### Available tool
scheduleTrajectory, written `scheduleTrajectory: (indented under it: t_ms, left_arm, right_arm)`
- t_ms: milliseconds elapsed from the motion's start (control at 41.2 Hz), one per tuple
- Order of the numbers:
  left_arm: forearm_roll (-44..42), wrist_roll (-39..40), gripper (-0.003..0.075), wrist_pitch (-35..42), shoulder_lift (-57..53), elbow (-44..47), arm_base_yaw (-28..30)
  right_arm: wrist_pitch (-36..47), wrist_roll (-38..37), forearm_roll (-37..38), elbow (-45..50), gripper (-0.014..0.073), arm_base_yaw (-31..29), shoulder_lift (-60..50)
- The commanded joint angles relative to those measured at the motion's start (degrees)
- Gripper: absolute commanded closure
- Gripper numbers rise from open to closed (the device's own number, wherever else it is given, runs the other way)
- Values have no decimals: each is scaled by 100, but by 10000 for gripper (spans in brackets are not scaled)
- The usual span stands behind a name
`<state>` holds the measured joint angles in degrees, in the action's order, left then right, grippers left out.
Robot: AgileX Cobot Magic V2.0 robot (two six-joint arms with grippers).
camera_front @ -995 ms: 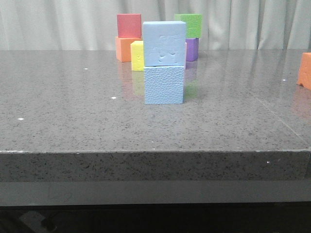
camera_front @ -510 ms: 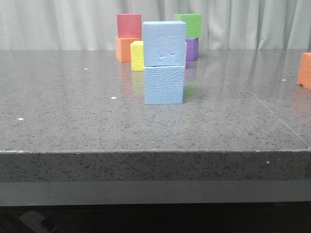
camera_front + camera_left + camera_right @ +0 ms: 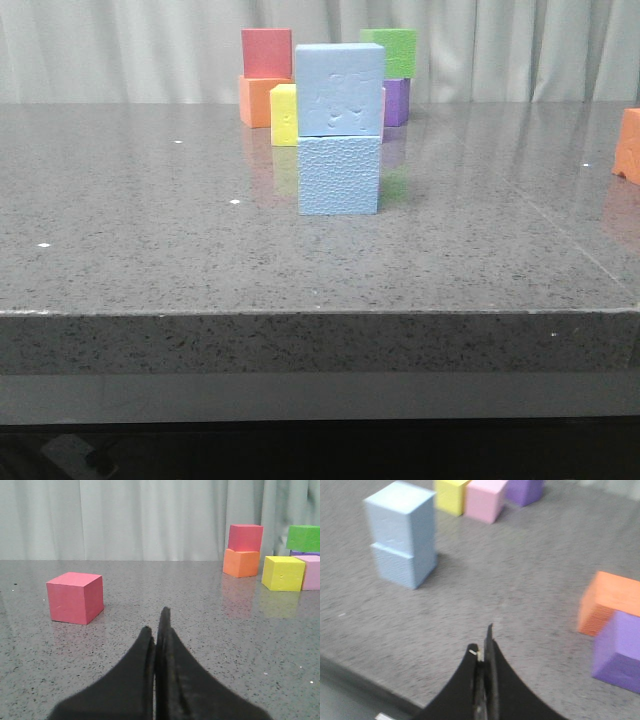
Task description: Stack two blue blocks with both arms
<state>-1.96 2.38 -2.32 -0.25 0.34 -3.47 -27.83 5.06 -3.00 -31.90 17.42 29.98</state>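
Observation:
Two pale blue blocks stand stacked in the middle of the table: the upper blue block (image 3: 339,89) rests squarely on the lower blue block (image 3: 338,175). The right wrist view shows the same stack, upper block (image 3: 401,516) over lower block (image 3: 402,565), well away from my right gripper (image 3: 482,642), which is shut and empty near the table's front edge. My left gripper (image 3: 156,625) is shut on nothing, low over bare table, with no blue block in its view. Neither arm appears in the front view.
Behind the stack sit a red cube (image 3: 266,52) on an orange cube (image 3: 256,101), a yellow cube (image 3: 284,115), and a green cube (image 3: 389,51) on a purple cube (image 3: 396,101). An orange block (image 3: 627,145) lies far right. A lone red cube (image 3: 75,597) shows in the left wrist view.

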Motion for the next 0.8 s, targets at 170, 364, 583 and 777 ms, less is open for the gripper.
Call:
scheduleTrajectory:
  t_ms: [170, 364, 583, 777]
  left_arm:
    - [50, 20, 741, 500, -104, 21, -41]
    - [50, 20, 741, 500, -104, 21, -41]
    - [50, 20, 741, 500, -104, 21, -41]
    - [50, 20, 741, 500, -104, 21, -41]
  right_arm:
    - [2251, 49, 65, 1991, 713, -1056, -1878]
    - [2931, 49, 65, 3129, 713, -1593, -2861]
    - [3050, 49, 65, 3314, 713, -1701, -3161]
    - [3063, 49, 65, 3314, 713, -1701, -3161]
